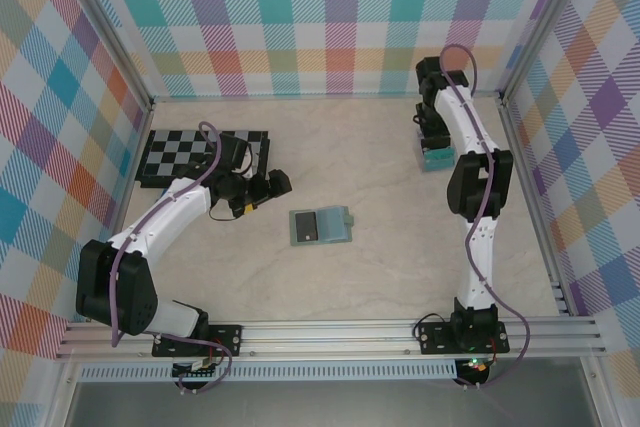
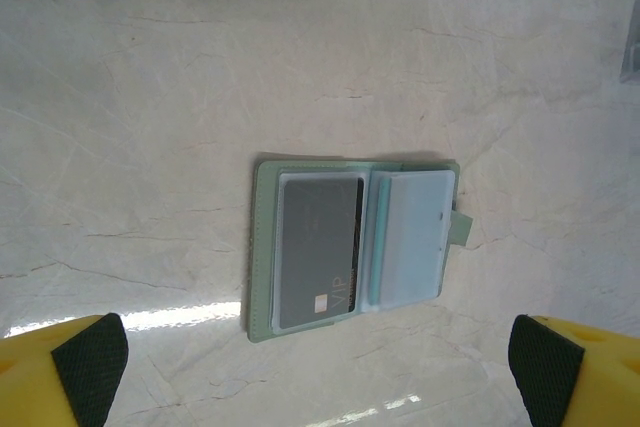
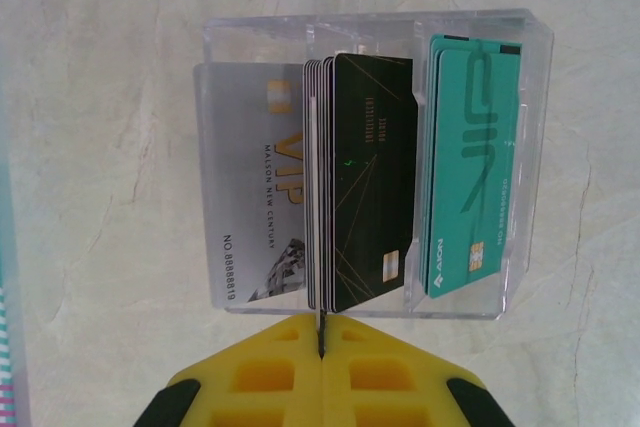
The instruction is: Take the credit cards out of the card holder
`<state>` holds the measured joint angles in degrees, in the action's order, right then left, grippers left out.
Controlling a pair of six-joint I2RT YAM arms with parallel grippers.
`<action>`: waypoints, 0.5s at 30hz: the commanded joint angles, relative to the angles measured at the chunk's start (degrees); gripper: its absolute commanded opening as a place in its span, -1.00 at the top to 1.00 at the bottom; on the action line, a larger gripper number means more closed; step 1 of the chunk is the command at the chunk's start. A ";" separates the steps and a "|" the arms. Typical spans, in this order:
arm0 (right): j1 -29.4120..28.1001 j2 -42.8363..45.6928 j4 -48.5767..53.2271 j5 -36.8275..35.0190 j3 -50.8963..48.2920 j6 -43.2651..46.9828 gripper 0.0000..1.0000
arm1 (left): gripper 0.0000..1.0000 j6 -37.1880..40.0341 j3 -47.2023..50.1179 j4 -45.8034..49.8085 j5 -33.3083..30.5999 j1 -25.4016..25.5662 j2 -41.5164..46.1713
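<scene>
The sage-green card holder lies open and flat mid-table, its tab clasp pointing right. A grey credit card marked VIP sits in its left pocket, and pale blue sleeves fill the right half. Any yellow card is hidden. My left gripper hovers open to the left of the holder, its yellow fingers wide apart with nothing between them. My right gripper is at the far right, shut on a thin dark card that stands edge-on in line with the black stack.
A clear box under the right gripper holds a silver VIP card, a black stack and teal cards. A chessboard lies at the back left, just beyond the left arm. Aluminium rails and checked walls enclose the table.
</scene>
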<state>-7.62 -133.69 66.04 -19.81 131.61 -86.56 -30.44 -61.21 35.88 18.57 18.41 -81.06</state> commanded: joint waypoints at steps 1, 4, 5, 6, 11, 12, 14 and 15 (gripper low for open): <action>0.50 -1.14 -1.17 1.24 1.72 0.05 1.00 | -1.00 -0.50 0.13 0.18 1.12 -0.57 -0.04; 0.50 -1.15 -2.23 1.96 1.80 0.50 1.00 | -1.00 -0.50 0.21 0.16 1.16 -0.57 -0.19; 0.50 -1.05 -2.32 1.97 1.81 0.44 1.00 | -1.00 -0.49 0.21 0.16 1.19 -0.57 -0.22; 0.51 -0.90 -2.29 2.19 1.78 0.26 1.00 | -1.00 -0.49 0.18 0.24 1.21 -0.57 -0.23; 0.51 -0.02 -2.58 1.82 1.81 0.26 1.00 | -1.00 -0.49 0.04 0.00 1.64 -0.57 -0.66; 0.50 0.10 -2.71 1.65 1.81 0.34 1.00 | -1.00 -0.50 -0.04 -0.07 1.76 -0.57 -0.69; 0.52 0.27 -3.03 1.20 1.80 0.48 1.00 | -1.00 -0.50 -0.12 -0.27 1.98 -0.57 -0.98; 0.58 0.27 -3.07 1.11 1.78 0.52 1.00 | -1.00 -0.46 -0.14 -0.27 1.96 -0.57 -1.07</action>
<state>-7.42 -134.13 62.83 -18.39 131.74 -86.37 -30.44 -61.21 35.86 19.38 18.41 -81.41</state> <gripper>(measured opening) 0.047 0.999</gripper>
